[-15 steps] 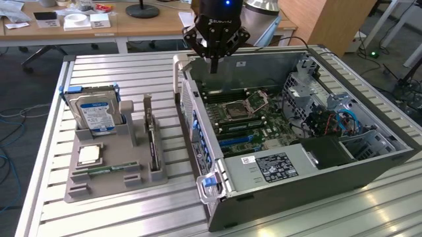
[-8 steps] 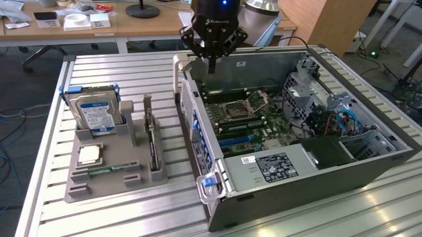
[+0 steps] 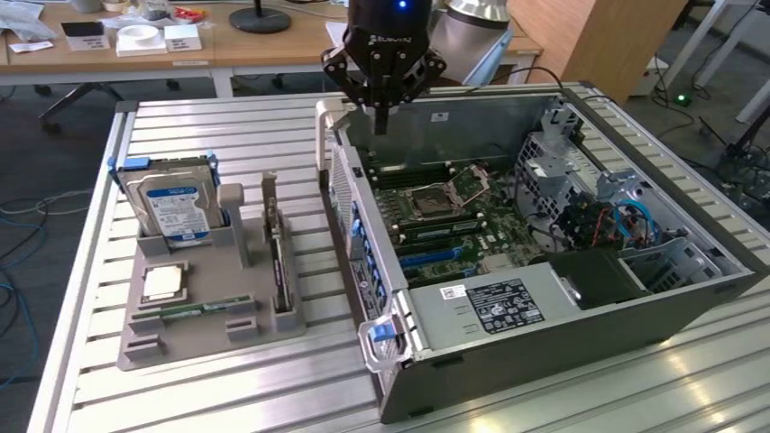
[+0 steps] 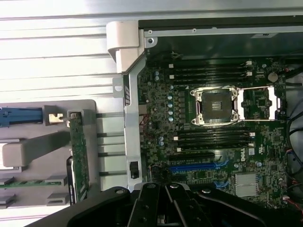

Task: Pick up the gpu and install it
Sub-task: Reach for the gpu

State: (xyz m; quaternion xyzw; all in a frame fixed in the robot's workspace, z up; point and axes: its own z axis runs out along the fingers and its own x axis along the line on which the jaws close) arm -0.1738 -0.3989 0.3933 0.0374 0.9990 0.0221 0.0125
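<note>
The tool [image 3: 381, 119], fingers pressed together and empty, hangs above the open computer case [image 3: 565, 338], while the gpu [image 3: 279, 262] stands on edge in the grey holder [image 3: 193, 332] on the desk [image 3: 216, 135] beside the case, not yet picked up or installed.

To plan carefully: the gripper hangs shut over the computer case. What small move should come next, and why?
Probably shift toward the exterior view's left, above the gpu. The gripper is empty over the computer case wall, while the gpu stands on edge in the grey holder, untouched.
</note>
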